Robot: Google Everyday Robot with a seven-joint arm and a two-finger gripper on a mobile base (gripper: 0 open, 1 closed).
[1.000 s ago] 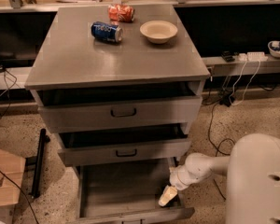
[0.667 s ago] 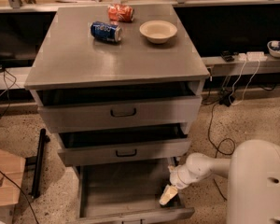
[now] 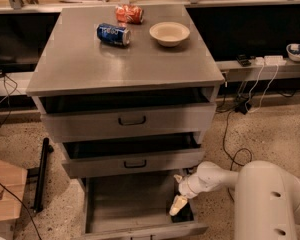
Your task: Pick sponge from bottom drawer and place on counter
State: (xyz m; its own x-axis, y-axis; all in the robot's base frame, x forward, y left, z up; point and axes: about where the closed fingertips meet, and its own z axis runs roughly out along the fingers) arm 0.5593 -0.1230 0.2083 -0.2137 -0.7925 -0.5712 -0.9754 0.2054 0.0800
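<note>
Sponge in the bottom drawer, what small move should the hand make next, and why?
Probably ease the hand down onto the sponge: it sits right over that dark block in the open bottom drawer's front right corner, contact is unclear, and the sponge is not yet on the counter.

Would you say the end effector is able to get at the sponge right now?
Probably yes: the end effector sits inside the open bottom drawer, right over the sponge, nothing between.
</note>
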